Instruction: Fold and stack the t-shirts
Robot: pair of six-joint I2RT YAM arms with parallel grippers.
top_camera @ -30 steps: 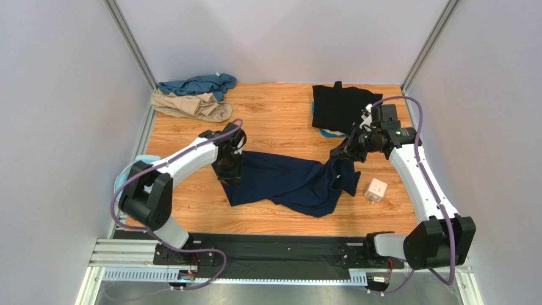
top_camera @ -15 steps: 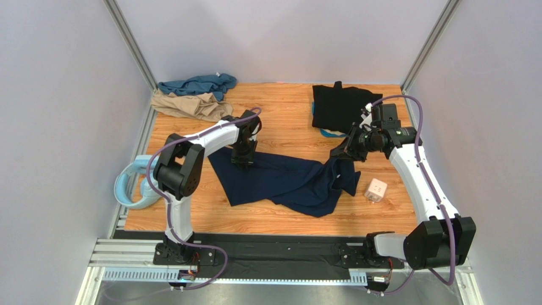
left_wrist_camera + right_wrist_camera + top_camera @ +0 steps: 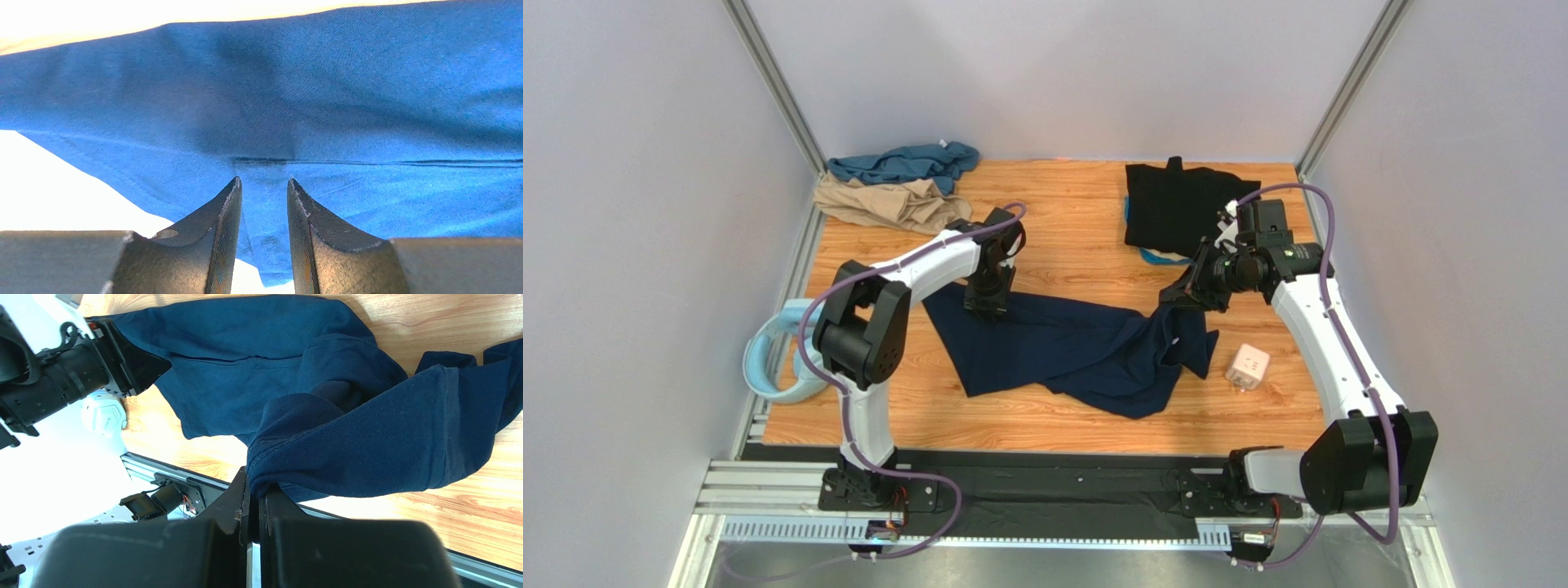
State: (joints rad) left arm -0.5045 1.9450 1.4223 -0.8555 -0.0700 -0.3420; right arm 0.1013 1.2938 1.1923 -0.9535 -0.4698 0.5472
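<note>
Two grippers tend the soft dark navy blue t-shirt (image 3: 1075, 349) in the middle of the wooden worktop (image 3: 1075, 221): the right gripper (image 3: 1178, 298), clamped on its right end, should hold firm, and the left gripper (image 3: 989, 305), fingers apart over the left hem, should pinch just the edge.

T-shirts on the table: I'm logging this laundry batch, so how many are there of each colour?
navy t-shirt: 1
black t-shirt: 1
teal t-shirt: 1
tan t-shirt: 1
bright blue t-shirt: 1
Total: at least 5
</note>
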